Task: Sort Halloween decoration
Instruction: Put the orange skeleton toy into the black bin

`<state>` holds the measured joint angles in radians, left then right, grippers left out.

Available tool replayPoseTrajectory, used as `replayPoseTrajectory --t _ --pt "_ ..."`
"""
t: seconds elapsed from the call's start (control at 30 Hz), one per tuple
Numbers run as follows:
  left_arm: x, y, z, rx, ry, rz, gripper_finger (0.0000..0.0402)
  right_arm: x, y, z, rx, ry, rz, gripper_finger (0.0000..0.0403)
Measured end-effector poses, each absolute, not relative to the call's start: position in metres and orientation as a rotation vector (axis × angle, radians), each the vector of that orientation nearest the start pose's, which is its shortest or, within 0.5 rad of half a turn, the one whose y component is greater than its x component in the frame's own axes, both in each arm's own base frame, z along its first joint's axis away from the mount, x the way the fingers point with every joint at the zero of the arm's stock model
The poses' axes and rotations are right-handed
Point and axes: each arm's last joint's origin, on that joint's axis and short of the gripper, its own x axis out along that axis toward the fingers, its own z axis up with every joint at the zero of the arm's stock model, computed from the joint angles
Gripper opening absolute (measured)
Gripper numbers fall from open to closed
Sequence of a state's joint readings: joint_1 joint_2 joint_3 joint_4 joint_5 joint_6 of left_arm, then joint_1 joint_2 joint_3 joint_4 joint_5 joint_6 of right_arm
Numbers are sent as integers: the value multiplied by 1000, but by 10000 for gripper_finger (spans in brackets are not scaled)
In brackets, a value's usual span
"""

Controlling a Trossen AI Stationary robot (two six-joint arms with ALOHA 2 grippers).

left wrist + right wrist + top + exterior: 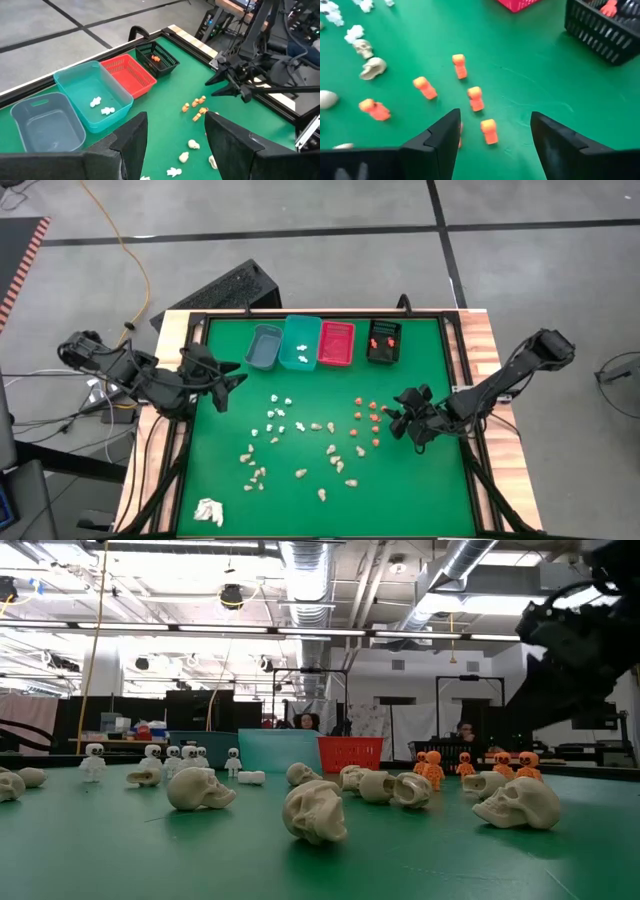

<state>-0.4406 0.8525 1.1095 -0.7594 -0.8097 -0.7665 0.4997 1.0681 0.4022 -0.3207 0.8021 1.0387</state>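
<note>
The Halloween decoration lies loose on the green mat [430,480]: several orange figures [368,420], several white skeleton figures [278,416] and several beige skulls [335,460]. My right gripper [392,421] hangs open low over the orange group, and one orange figure [489,131] lies on the mat between its fingers [440,142], untouched. My left gripper [232,385] waits open above the mat's left side, nothing between its fingers [132,142]. Two white figures [100,106] lie in the teal bin [301,342], and orange ones [378,342] in the black bin [384,342].
Four bins stand in a row at the far edge: grey [265,347], teal, red [337,343] and black. A white papery wad [209,511] lies at the near left corner. A dark raised frame [460,380] borders the mat. Skulls [315,810] sit close to the low camera.
</note>
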Motion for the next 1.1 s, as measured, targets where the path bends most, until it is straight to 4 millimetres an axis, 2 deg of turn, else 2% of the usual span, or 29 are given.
replayPoseTrajectory --t 0.13,0.47,0.93,1.1 --pt "141 -39 380 -459 243 510 187 158 59 148 378 521 -644 233" --pt "144 -31 380 -476 248 539 187 161 51 141 351 482 -629 232" --pt "145 -27 380 -478 256 546 187 157 49 130 391 441 -614 232" --pt "145 -27 380 -478 255 547 187 165 53 122 389 440 -608 232"
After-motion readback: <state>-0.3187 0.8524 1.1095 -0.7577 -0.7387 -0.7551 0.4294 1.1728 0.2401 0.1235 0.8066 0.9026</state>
